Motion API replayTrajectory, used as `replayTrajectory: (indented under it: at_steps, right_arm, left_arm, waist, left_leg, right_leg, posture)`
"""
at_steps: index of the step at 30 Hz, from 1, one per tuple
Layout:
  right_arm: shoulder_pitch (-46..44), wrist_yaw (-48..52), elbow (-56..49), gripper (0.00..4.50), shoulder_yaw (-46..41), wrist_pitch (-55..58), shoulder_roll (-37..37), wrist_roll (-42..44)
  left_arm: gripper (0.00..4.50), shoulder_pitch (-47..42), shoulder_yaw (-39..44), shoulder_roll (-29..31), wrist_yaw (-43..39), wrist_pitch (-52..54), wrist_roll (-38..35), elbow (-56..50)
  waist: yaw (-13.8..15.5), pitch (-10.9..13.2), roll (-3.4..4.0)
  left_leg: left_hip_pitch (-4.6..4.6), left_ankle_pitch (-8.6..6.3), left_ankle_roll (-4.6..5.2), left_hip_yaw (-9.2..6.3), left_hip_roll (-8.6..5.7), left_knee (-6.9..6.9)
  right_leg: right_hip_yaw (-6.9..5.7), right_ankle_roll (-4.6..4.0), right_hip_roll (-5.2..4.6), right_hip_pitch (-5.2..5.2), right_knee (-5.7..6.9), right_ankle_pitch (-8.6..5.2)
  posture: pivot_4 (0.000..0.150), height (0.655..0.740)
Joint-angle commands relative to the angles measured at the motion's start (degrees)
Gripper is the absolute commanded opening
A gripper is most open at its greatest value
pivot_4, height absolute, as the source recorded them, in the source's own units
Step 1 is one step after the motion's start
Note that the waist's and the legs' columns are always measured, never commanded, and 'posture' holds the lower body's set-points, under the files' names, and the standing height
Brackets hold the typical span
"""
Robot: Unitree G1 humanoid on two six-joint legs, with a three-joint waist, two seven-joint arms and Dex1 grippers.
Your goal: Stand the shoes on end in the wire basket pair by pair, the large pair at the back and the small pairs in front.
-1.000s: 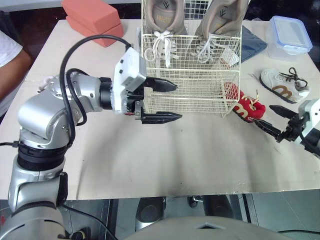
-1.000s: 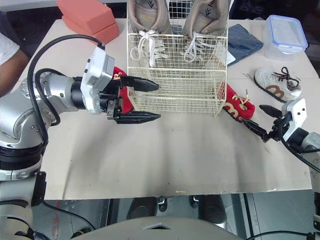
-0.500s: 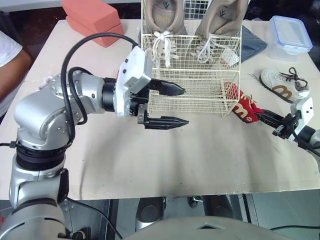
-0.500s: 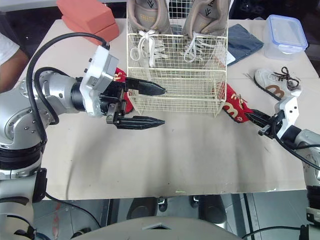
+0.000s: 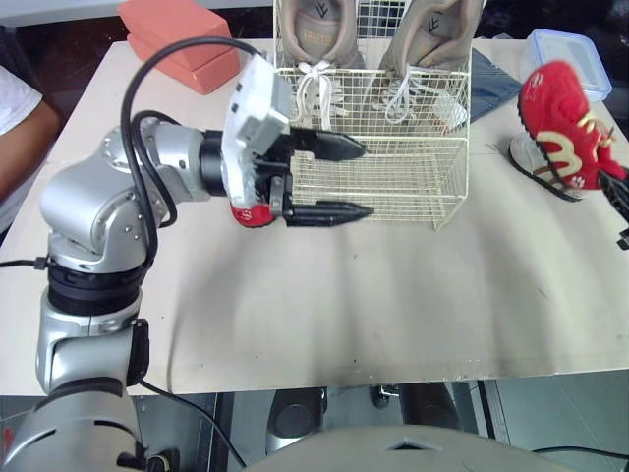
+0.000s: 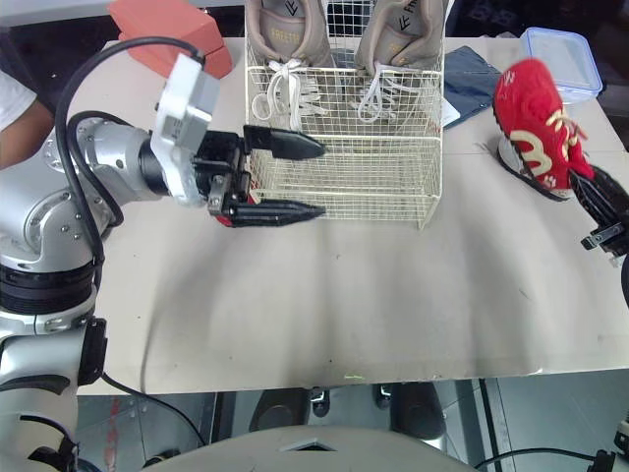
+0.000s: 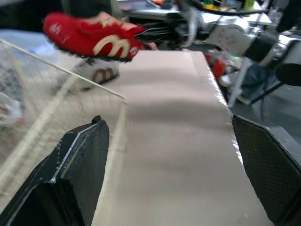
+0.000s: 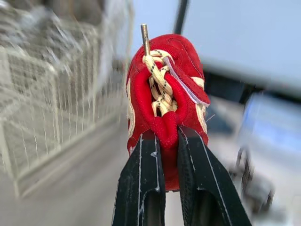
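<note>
Right of the wire basket [image 6: 344,182], our right gripper [image 8: 165,134] pinches the small red shoe [image 6: 531,138] aloft by its padded opening (we judge it light, soft, liable to swing); left gripper [image 6: 321,181] gapes wide.

Wire basket [image 5: 393,177] upper centre on table [image 5: 393,305]. 2 large shoes [image 5: 319,29] on end in its back compartment. Left gripper [image 5: 366,179] at basket's front left, small shoe [image 5: 251,214] under it. Blocks [image 5: 182,44] upper left. Cloth [image 5: 491,84], container [image 5: 585,49] upper right. Lifted shoe [image 5: 562,123] in right gripper [image 8: 167,133], over flat-lying shoe [image 5: 536,162], right edge.
</note>
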Motion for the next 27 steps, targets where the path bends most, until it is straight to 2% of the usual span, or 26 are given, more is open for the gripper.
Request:
replayTrajectory:
  at_steps: [1,9,17,21,27]
  right_arm:
    - [-2.4,-1.8,-6.9,0.03,-0.4,-7.2,1.2,-0.7]
    - [-3.4,10.2,-9.6,0.03,9.8,-32.3,-3.1,-12.5]
    - [-6.0,18.9,-1.4,0.03,20.3,-50.9,-11.7,-18.1]
    - [-12.5,18.3,1.9,0.03,26.5,-55.4,-13.8,-22.6]
    - [-21.9,16.0,6.1,0.03,32.9,-58.8,-14.3,-25.6]
  left_arm:
    - [4.5,-1.5,1.8,1.0,-1.9,-5.0,3.4,3.1]
    - [4.5,-3.8,3.3,0.9,-4.4,-11.8,7.3,8.9]
    - [4.5,-3.6,3.2,0.5,-6.2,-11.9,7.0,8.9]
    - [4.5,-3.5,0.9,-0.4,-7.2,-10.0,6.5,7.0]
    - [4.5,-5.2,-4.4,-2.7,-9.0,-11.3,10.2,7.0]
  waist:
    - [0.0,0.0,0.06]
    - [0.3,0.0,0.08]
    - [0.2,0.0,0.08]
    - [0.0,0.0,0.08]
    - [0.3,0.0,0.08]
  left_leg:
    - [0.0,0.01,-0.01,0.0,0.0,0.0]
    - [-0.1,0.01,-0.02,-0.01,-0.02,0.02]
    - [-0.08,0.01,-0.02,0.0,-0.01,0.07]
    - [-0.05,0.01,-0.02,0.04,0.0,0.09]
    - [-0.1,0.02,-0.03,0.12,0.01,0.13]
  right_leg:
    - [0.0,0.0,0.01,-0.01,0.01,0.0]
    - [-0.04,0.01,-0.02,-0.05,-0.05,0.0]
    - [-0.04,0.0,-0.03,-0.03,-0.02,0.0]
    - [0.0,0.0,-0.02,-0.04,0.02,0.0]
    - [-0.04,-0.19,-0.02,-0.06,0.02,0.11]
  posture:
    - [0.15,0.686]
    - [0.15,0.686]
    - [0.15,0.686]
    - [0.15,0.686]
    - [0.15,0.686]
